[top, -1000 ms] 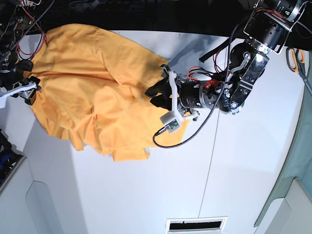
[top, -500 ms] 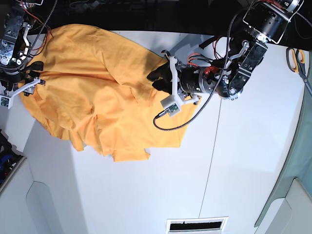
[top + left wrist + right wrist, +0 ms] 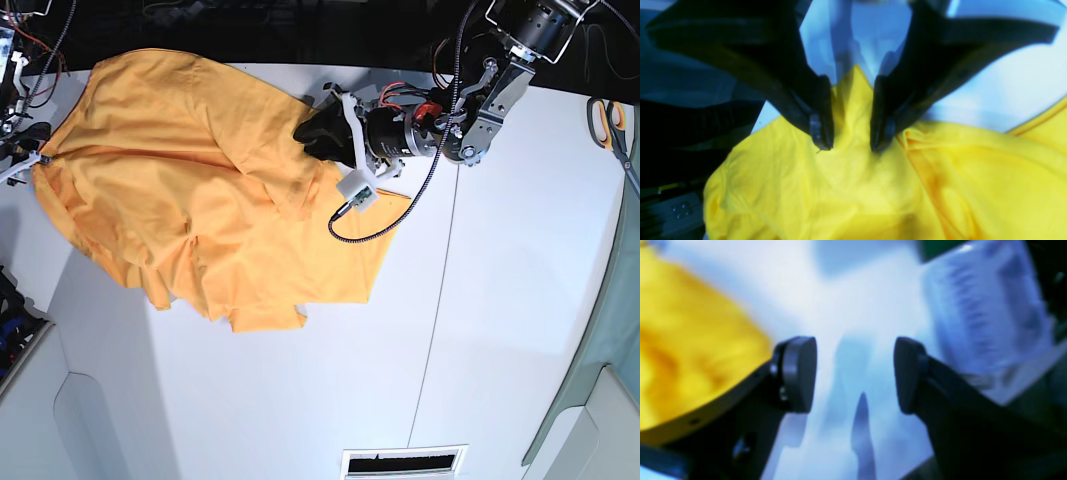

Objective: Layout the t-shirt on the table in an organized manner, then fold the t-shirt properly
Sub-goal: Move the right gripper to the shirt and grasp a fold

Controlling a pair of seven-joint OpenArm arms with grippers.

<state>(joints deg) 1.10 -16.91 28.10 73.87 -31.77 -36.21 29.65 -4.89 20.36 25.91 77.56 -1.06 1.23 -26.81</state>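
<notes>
The orange-yellow t-shirt [image 3: 190,200] lies rumpled over the far left part of the white table [image 3: 300,400]. My left gripper [image 3: 310,135] is at the shirt's far right edge. In the left wrist view this gripper [image 3: 851,146] is part open on a raised ridge of the t-shirt [image 3: 873,186], which fills the gap between its black fingers. My right gripper [image 3: 855,373] stands open over bare table with nothing between its pads. The t-shirt [image 3: 690,340] lies just beside its left finger. In the base view that gripper [image 3: 22,158] is at the shirt's left edge, partly cut off.
Orange-handled scissors [image 3: 610,125] lie at the far right. A grey-green cloth [image 3: 600,350] hangs along the right edge. A vent slot [image 3: 403,461] sits at the near edge. A blurred translucent box [image 3: 983,313] stands right of my right gripper. Black cable [image 3: 400,215] loops over the shirt's corner.
My left gripper has moved toward the table's far edge with the cloth in it. My right gripper has shifted left and farther back. The shirt's left edge now reaches further left.
</notes>
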